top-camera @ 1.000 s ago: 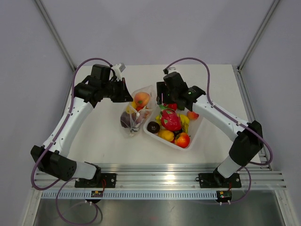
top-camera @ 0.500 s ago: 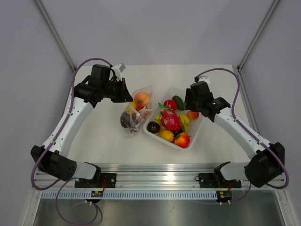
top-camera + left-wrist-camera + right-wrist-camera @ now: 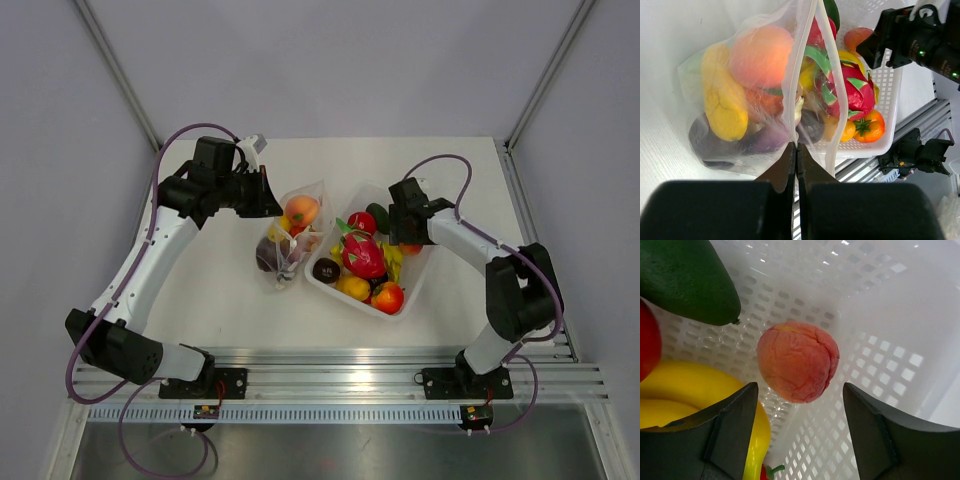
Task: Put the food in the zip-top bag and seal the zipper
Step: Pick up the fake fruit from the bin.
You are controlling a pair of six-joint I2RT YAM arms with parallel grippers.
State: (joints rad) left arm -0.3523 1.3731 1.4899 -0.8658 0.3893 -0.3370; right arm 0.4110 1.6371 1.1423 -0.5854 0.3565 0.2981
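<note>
1. Top external view: the left gripper (image 3: 272,205) sits at the 11 o'clock corner of the bag (image 3: 288,245), on the left half of the table (image 3: 220,300).
2. In the left wrist view its fingers (image 3: 782,170) are pressed tight together, pinching the bag's edge by the zipper strip (image 3: 790,75). The mouth's two strips stand apart.
3. Inside the bag lie an orange peach (image 3: 760,55), a yellow piece (image 3: 725,105) and a dark purple one (image 3: 715,142).
4. At the bag's 3 o'clock, just beside it, stands the white tray (image 3: 412,290) holding the dragon fruit (image 3: 362,255) and other food.
5. The right gripper (image 3: 403,232) reaches into the tray near its 1 o'clock corner. The right wrist view shows it spread wide, with a pinkish fruit (image 3: 797,362) between the fingers, untouched. An avocado (image 3: 687,277) lies at that fruit's 10 o'clock and a banana (image 3: 690,385) at its 8 o'clock.
</note>
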